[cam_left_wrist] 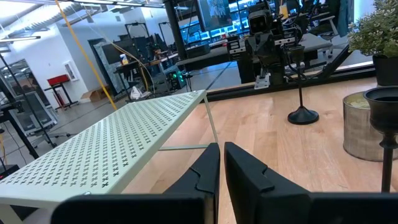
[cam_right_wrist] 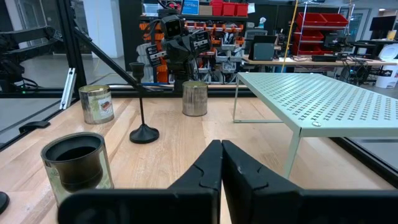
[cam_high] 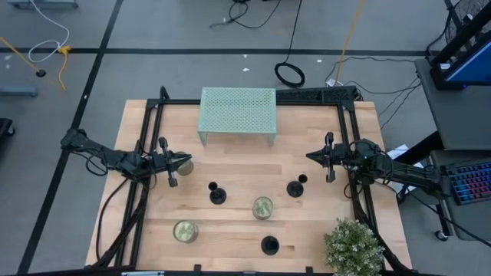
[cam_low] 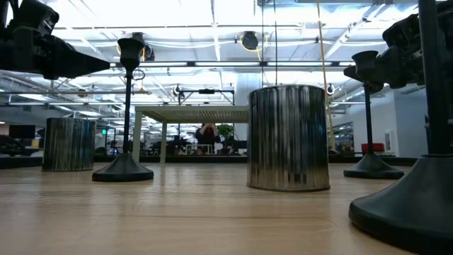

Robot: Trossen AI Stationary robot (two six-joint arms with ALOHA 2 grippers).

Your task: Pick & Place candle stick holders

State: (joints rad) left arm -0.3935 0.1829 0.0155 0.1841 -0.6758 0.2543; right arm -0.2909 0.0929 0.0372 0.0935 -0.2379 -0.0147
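Observation:
Three black candle stick holders stand upright on their disc bases on the wooden table: one left of centre [cam_high: 217,194], one right of centre [cam_high: 296,186], one near the front edge [cam_high: 269,244]. My left gripper [cam_high: 186,161] hovers shut and empty at the table's left, left of the first holder; its fingers show nearly touching in the left wrist view [cam_left_wrist: 221,165]. My right gripper [cam_high: 310,157] hovers shut and empty at the table's right, just beyond the second holder, whose cup [cam_right_wrist: 76,158] shows close in the right wrist view [cam_right_wrist: 221,155].
A pale green perforated shelf [cam_high: 238,111] stands at the far middle. Greenish-gold tins stand at the centre [cam_high: 263,207], front left [cam_high: 185,231] and under my left gripper [cam_high: 184,165]. A potted plant [cam_high: 353,245] stands at the front right corner. A black frame [cam_high: 345,100] borders the table.

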